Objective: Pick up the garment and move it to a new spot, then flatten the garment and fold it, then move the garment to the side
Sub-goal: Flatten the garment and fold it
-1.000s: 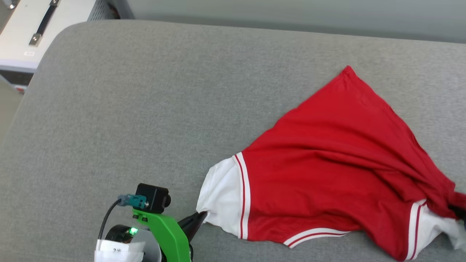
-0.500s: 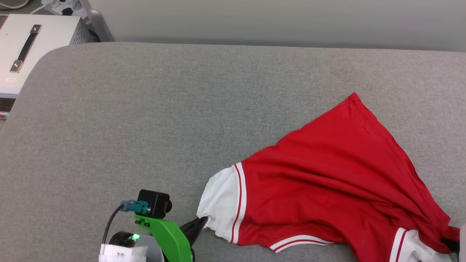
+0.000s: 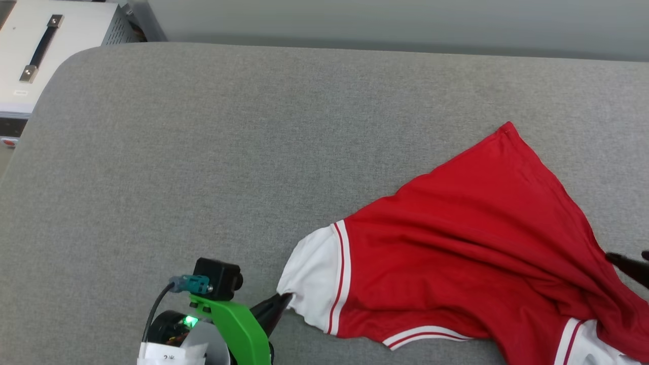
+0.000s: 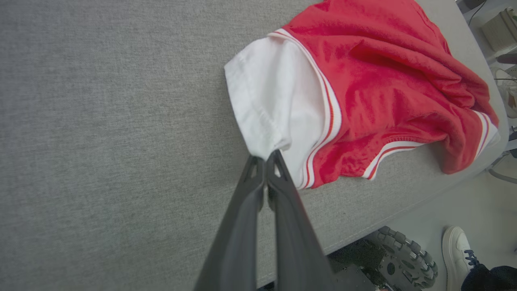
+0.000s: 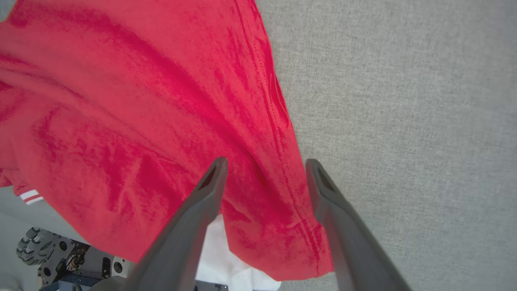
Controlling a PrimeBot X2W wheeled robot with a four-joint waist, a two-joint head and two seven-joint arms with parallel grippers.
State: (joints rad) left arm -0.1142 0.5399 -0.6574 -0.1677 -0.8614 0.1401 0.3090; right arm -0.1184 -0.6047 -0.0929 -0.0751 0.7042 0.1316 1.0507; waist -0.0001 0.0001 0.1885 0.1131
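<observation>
Garment (image 3: 471, 243) crumpled on grey worktop (image 3: 203, 152), near front edge. Left hand (image 4: 264, 159) pinches white sleeve (image 4: 266, 93); right hand (image 5: 266, 161) open over red hem (image 5: 278, 121). Risk: one-sided pull bunches fabric, slides it off edge

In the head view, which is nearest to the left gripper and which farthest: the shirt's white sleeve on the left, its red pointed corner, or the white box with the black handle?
1. white sleeve: pinched in the shut left gripper, lower middle.
2. red pointed corner: up and to the right.
3. white box: off the grey surface, far upper left.
</observation>
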